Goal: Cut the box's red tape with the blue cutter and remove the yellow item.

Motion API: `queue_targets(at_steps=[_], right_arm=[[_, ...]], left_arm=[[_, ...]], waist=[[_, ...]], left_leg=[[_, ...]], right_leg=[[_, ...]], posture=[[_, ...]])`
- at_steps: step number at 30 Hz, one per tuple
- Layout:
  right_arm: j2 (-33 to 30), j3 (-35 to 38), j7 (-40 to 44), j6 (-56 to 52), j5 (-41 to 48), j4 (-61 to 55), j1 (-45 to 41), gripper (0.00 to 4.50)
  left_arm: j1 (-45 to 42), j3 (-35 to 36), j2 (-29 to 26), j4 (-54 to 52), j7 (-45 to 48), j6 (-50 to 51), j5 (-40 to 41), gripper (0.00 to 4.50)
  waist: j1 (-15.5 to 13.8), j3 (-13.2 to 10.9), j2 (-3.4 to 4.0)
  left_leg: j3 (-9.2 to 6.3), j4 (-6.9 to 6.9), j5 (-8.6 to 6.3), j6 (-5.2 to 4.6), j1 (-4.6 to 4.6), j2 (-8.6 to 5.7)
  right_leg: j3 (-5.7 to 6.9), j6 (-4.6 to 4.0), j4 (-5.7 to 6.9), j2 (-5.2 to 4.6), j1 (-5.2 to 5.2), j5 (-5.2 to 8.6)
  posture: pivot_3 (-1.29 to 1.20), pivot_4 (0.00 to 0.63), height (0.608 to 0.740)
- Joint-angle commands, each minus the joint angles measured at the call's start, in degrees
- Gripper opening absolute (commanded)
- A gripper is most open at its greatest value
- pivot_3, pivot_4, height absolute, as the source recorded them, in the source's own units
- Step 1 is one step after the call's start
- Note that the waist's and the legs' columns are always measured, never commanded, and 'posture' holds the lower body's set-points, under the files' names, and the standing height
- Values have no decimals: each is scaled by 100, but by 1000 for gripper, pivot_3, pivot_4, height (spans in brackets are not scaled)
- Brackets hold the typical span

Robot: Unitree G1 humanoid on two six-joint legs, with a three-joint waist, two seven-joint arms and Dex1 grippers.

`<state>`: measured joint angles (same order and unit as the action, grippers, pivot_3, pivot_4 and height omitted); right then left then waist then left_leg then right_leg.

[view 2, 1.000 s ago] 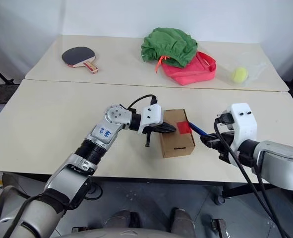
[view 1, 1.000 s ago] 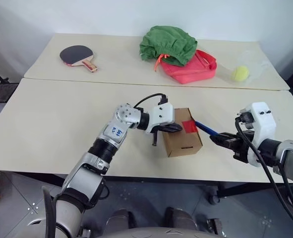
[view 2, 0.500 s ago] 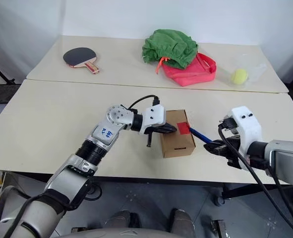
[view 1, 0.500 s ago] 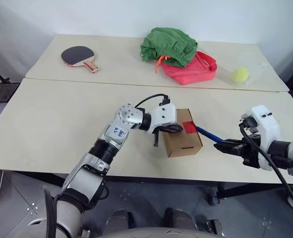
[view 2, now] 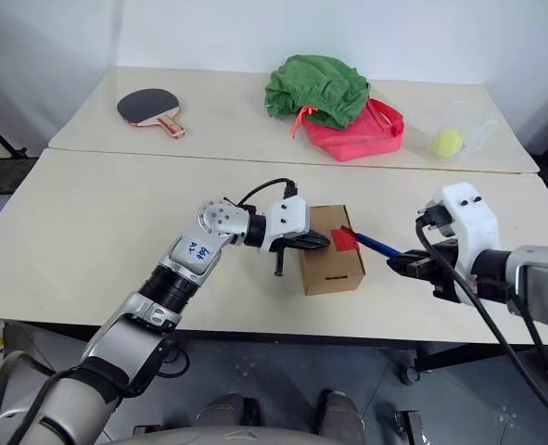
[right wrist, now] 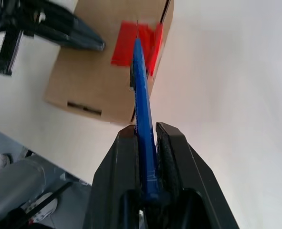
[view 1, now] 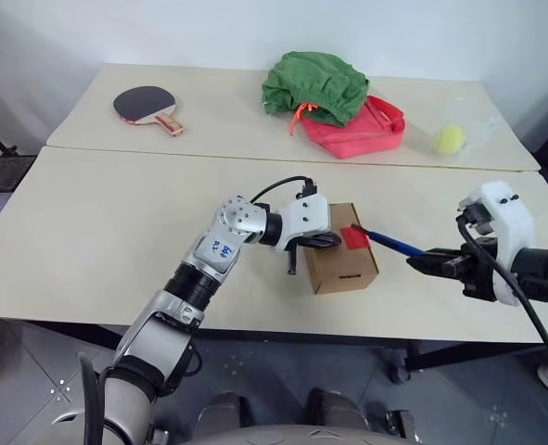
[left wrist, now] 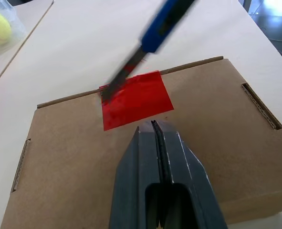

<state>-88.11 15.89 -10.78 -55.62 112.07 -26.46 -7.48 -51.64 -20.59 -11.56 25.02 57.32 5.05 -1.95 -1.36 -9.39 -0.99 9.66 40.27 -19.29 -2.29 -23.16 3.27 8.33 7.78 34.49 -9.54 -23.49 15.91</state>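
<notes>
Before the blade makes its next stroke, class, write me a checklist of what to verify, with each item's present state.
1. Right gripper clamped on the slim blue cutter: ok.
2. Blade tip meets the red tape patch at the lid's edge: ok.
3. Small brown cardboard box pinned by the shut left gripper pressing on the lid: ok.
4. Left gripper out of the blade's line: ok, its tip sits beside the tape.
5. Tape cut through: cannot tell.
6. Lid opened: not ok, flaps are shut.
</notes>
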Motion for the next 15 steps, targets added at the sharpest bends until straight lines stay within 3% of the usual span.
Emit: queue_targets(at_steps=[1, 15], right_arm=[[-114, -57, 19, -146, 93, 125, -302, 251], [138, -1035, -451, -458, 93, 469, -1434, 251]], left_arm=[[196, -208, -56, 164, 102, 211, -164, 0], [227, -180, -32, 69, 71, 317, -138, 0]], waist=[[1, 0, 0], [4, 1, 1]], left_leg=[[0, 0, 0, 0, 0, 0], [1, 1, 0, 0, -1, 2]], right_leg=[[0, 0, 0, 0, 0, 0], [0, 0, 0, 0, -1, 0]], posture=[[0, 150, 740], [0, 150, 740]])
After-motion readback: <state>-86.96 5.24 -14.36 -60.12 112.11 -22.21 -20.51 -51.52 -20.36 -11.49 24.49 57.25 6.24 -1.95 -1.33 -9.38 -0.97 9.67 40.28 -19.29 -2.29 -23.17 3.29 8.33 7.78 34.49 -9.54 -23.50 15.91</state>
